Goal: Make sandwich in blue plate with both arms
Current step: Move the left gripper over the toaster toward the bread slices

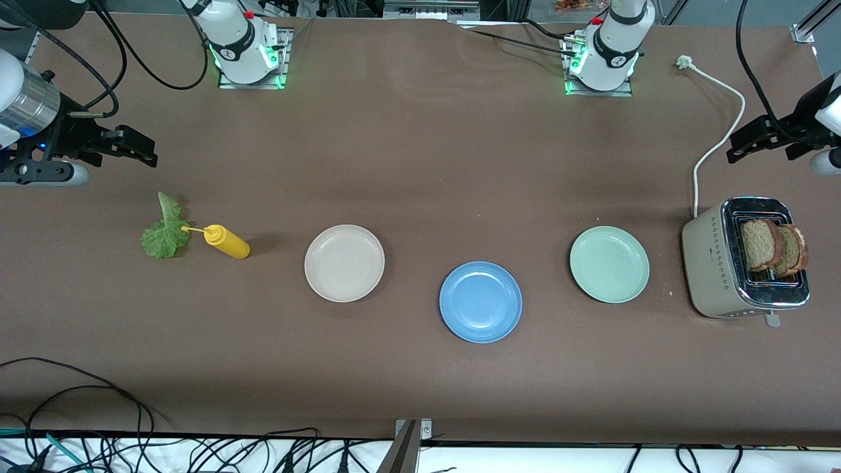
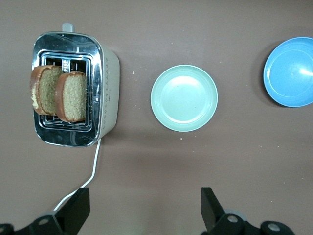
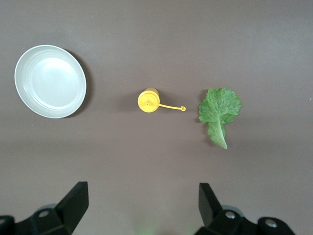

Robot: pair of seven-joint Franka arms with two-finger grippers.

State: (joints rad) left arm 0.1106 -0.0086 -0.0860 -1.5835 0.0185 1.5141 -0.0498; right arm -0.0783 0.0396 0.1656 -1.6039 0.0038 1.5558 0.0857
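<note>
blue plate (image 1: 480, 302): empty, between beige and mint plates, well apart from both grippers
left gripper (image 1: 755, 141): jaws spread, over the toaster's (image 1: 723, 269) cord
right gripper (image 1: 135, 146): jaws spread, holding nothing, well apart from blue plate
table (image 1: 420, 164): brown

High front view; both wrist views look straight down.
</note>
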